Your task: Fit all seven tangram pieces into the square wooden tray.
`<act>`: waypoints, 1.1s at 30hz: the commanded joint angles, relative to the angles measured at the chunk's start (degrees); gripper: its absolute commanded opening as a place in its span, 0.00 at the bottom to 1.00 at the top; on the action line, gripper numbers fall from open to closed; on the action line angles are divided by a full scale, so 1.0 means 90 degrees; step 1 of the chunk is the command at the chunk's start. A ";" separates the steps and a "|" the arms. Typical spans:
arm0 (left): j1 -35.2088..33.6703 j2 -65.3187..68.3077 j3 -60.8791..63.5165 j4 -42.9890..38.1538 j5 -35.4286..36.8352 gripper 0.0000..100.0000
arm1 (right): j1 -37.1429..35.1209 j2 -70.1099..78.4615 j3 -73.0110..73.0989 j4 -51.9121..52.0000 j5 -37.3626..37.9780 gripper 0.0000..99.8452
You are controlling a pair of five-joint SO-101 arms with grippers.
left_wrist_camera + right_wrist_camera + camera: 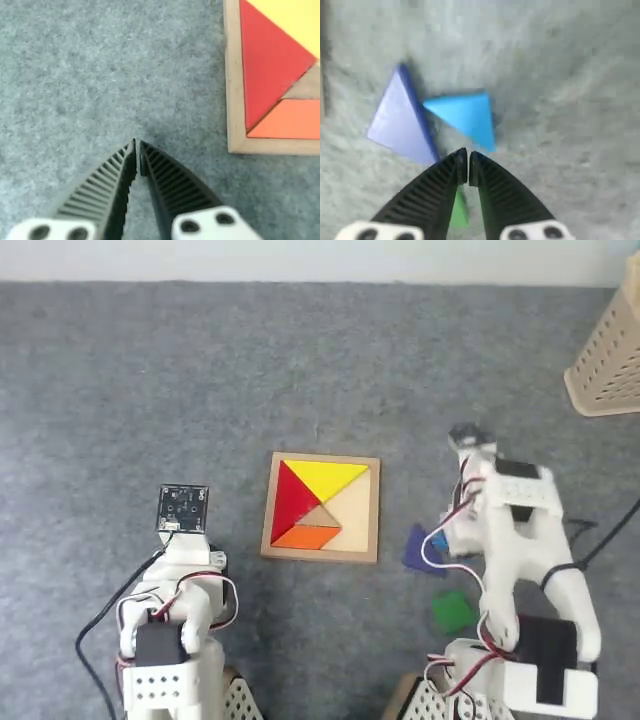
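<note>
Roughly midway through the fill. The tray (320, 554) lies flat at mid-tabletop (150, 370), ahead of and between the two arms. Seated in it are a yellow triangle (328, 478) along the far edge, a red triangle (290, 502) on the left arm's side, an orange piece (308, 536) at the near edge, and a small tan triangle (322, 516) at the centre; whether the last is a piece or bare floor cannot be told. The pale region (356, 510) on the right arm's side appears unfilled.

Loose on the tabletop near the tray on that side are a purple triangle (400, 120) and a blue triangle (465, 115), touching or nearly so. A green piece (452, 610) lies nearer the right arm's base.

The right pincer (464, 160), closed and empty, hangs above the spot where the three loose pieces come closest. The left pincer (137, 147), likewise closed and empty, hangs over bare tabletop just beside the tray's outer edge.

The step in hand, by judgement, is pick-up of a loose piece. The next move calls for the right pincer to open, settle astride one piece without nudging its neighbour, then turn it to match the pale gap.

The pieces are flat, matt and sharp-cornered; purple's darker side face shows its thickness.
</note>
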 commanded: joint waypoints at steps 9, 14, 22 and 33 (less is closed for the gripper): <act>-0.0010 -0.0107 -0.0073 0.0029 0.0059 0.01 | -0.0532 -0.0611 0.0117 0.1402 0.1934 0.08; -0.0010 -0.0107 -0.0073 0.0029 0.0059 0.01 | -0.1040 -0.1275 0.1338 0.1216 0.3829 0.09; -0.0010 -0.0107 -0.0073 0.0029 0.0059 0.01 | -0.1734 -0.1597 0.2403 0.1021 0.4571 0.10; -0.0010 -0.0107 -0.0073 0.0029 0.0059 0.01 | -0.1626 -0.1578 0.2462 -0.0405 0.2862 0.10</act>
